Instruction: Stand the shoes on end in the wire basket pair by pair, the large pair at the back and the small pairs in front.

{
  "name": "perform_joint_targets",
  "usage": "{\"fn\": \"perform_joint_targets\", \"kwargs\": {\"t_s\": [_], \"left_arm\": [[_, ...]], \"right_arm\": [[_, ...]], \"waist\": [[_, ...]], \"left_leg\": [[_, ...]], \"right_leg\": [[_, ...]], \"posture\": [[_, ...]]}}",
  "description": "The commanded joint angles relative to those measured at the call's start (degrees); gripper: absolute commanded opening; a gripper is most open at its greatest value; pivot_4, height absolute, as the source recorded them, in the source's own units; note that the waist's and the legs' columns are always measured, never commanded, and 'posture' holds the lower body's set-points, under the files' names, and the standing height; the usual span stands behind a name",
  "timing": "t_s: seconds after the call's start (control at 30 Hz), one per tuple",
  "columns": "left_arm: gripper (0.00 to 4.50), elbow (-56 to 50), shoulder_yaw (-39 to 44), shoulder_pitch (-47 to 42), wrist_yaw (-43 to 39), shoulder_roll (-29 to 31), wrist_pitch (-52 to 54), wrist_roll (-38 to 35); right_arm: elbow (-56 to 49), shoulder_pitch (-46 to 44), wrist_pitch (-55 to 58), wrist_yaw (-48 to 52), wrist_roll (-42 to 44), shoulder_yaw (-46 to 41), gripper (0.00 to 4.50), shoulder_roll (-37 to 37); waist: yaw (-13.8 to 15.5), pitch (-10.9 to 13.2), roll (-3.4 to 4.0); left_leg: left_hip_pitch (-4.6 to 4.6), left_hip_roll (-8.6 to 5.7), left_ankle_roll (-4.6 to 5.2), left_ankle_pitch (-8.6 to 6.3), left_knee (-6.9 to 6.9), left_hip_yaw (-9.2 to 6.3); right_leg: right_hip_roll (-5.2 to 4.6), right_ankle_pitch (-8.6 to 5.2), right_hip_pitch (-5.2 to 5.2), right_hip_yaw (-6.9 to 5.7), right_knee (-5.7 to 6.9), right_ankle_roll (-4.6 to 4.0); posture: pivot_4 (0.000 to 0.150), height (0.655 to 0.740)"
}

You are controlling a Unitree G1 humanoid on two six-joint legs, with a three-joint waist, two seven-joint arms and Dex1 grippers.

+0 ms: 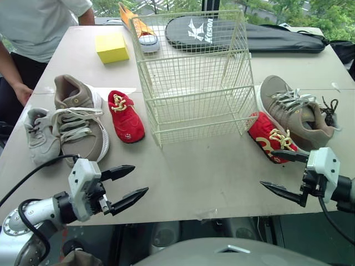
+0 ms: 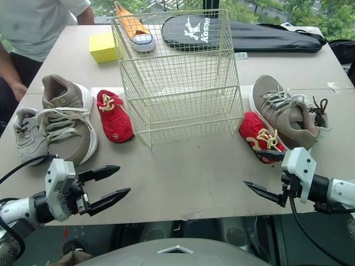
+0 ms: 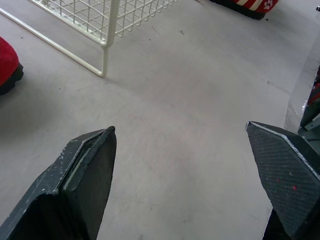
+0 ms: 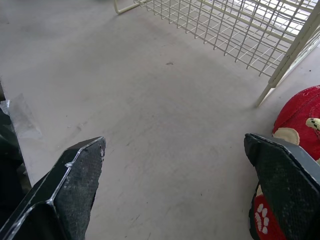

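Wire basket [image 1: 194, 83]: I see it standing in the middle of the table [image 1: 222, 172], nearer the far edge than my grippers.
Shoes overall: every one I can see lies on the table outside the basket.
Left of basket: a large tan shoe [image 1: 77, 119] lies with its sole down. A small grey shoe [image 1: 40, 136] touches its outer side. A small red shoe [image 1: 125, 115] lies between the tan one and the basket, just beside the basket's corner.
Right of basket: the second large tan shoe [image 1: 294, 111] lies on its sole. The second small red shoe [image 1: 269, 136] is tilted against it on the basket side, near the basket's front corner.
Behind basket: an orange and grey shoe [image 1: 141, 30] lies at the far side of the table.
Left gripper [image 1: 138, 179]: it hovers over bare table near the front edge. Its fingers [image 3: 85, 175] are spread wide with nothing between them, and they point towards the basket's left front corner.
Right gripper [image 1: 267, 167]: it is low over the table at the front right. Its fingers [image 4: 65, 185] are spread wide and grip nothing. The upper finger sits right at the toe of the right red shoe, and I cannot tell if it touches.
Other items: a yellow block [image 1: 111, 47] and a black racket bag [image 1: 249, 36] lie at the far side.
Person [image 1: 39, 27]: standing at the table's far left corner.
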Motion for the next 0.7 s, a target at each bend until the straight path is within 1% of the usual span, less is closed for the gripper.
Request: {"fn": "perform_joint_targets", "kwargs": {"t_s": [0.03, 0.07, 0.13, 0.17, 0.27, 0.33, 0.43, 0.5, 0.57, 0.63, 0.7], "left_arm": [[4.50, -2.94, 1.93, -2.30, 1.80, -0.76, 0.57, -4.60], [4.50, -4.44, 1.80, -4.33, 3.57, -1.26, 1.82, -7.73], [4.50, -6.69, 1.40, -6.85, 4.37, -1.22, 2.11, -9.73], [4.50, -7.37, 1.81, -7.77, 4.03, -0.75, 2.14, -10.54], [4.50, -8.88, 3.08, -10.19, 3.85, 1.15, 3.57, -13.81], [4.50, -9.94, 2.97, -11.69, 3.78, 3.19, 4.50, -14.72], [4.50, -11.89, 1.72, -15.05, 6.43, 4.63, 6.11, -17.31], [4.50, -13.01, 0.75, -16.66, 7.41, 5.14, 6.69, -18.06], [4.50, -13.61, 0.25, -17.49, 8.16, 5.24, 7.14, -18.76], [4.50, -13.95, 0.16, -17.87, 9.01, 5.09, 7.54, -20.12], [4.50, -14.48, 0.62, -16.58, 9.20, 4.35, 7.17, -20.21]], "right_arm": [[-1.52, -3.08, -0.35, -2.22, 0.85, 1.36, 4.41, 1.86], [-1.75, -5.43, -0.28, -3.86, 1.58, 2.38, 4.41, 3.17], [-2.83, -9.82, 2.01, -7.44, 5.17, 2.41, 4.41, 5.54], [-3.61, -11.53, 3.41, -7.97, 7.03, 2.01, 4.41, 5.34], [-4.96, -15.60, 5.82, -7.89, 7.41, 2.21, 4.41, 2.15], [-4.42, -19.99, 9.26, -8.02, 7.55, 3.29, 4.41, -1.69], [-1.83, -27.65, 11.26, -4.99, 5.56, 7.59, 4.41, -7.31], [0.64, -33.00, 11.36, -3.64, 4.10, 10.82, 4.41, -8.99], [3.06, -37.04, 9.87, -2.34, 1.89, 13.69, 4.41, -9.31], [7.49, -43.09, 7.02, 1.69, -1.69, 18.82, 4.41, -9.22], [13.93, -50.89, 3.62, 5.33, -6.68, 25.32, 4.41, -7.12]], "waist": [[0.00, 0.00, 0.00], [-0.01, 0.01, -0.05], [0.08, 0.02, -0.07], [0.05, 0.02, -0.05], [-0.01, 0.01, -0.03], [-0.02, 0.02, -0.03], [-0.03, 0.04, 0.01], [-0.03, 0.05, 0.01], [-0.03, 0.05, 0.01], [-0.11, 0.06, 0.02], [-0.30, 0.08, 0.06]], "left_leg": [[0.00, 0.00, 0.00, 0.00, 0.00, 0.00], [0.00, 0.00, 0.00, 0.00, 0.00, 0.00], [-0.02, 0.01, 0.00, 0.00, 0.05, -0.03], [-0.01, 0.00, 0.00, 0.00, 0.05, -0.04], [0.01, -0.01, 0.00, 0.00, 0.03, 0.04], [0.00, 0.00, 0.00, 0.00, -0.01, 0.01], [0.00, 0.01, 0.00, 0.00, -0.01, 0.02], [0.00, 0.01, 0.00, 0.00, -0.01, -0.01], [-0.01, 0.01, 0.00, 0.00, -0.02, -0.01], [0.00, 0.01, 0.00, 0.00, -0.02, 0.00], [-0.01, 0.01, 0.00, 0.00, -0.02, 0.01]], "right_leg": [[0.00, 0.00, 0.00, 0.00, 0.00, 0.00], [0.00, 0.00, 0.00, 0.00, 0.00, 0.00], [0.01, 0.00, -0.01, -0.02, 0.04, 0.00], [0.00, 0.01, 0.00, -0.02, 0.05, -0.01], [-0.01, 0.02, 0.00, 0.06, 0.06, -0.03], [0.02, 0.02, 0.00, 0.02, 0.05, -0.02], [0.02, 0.01, -0.01, 0.03, 0.03, -0.02], [0.03, 0.01, 0.00, 0.01, 0.02, -0.03], [0.04, 0.01, -0.01, 0.01, 0.02, -0.03], [0.04, 0.01, -0.01, 0.02, 0.02, -0.03], [0.04, 0.01, -0.02, 0.02, 0.02, -0.03]], "posture": [[0.150, 0.7400], [0.150, 0.7400], [0.150, 0.7400], [0.150, 0.7400], [0.150, 0.7400], [0.150, 0.7400], [0.150, 0.7400], [0.150, 0.7400], [0.150, 0.7400], [0.150, 0.7400], [0.150, 0.7400]]}}
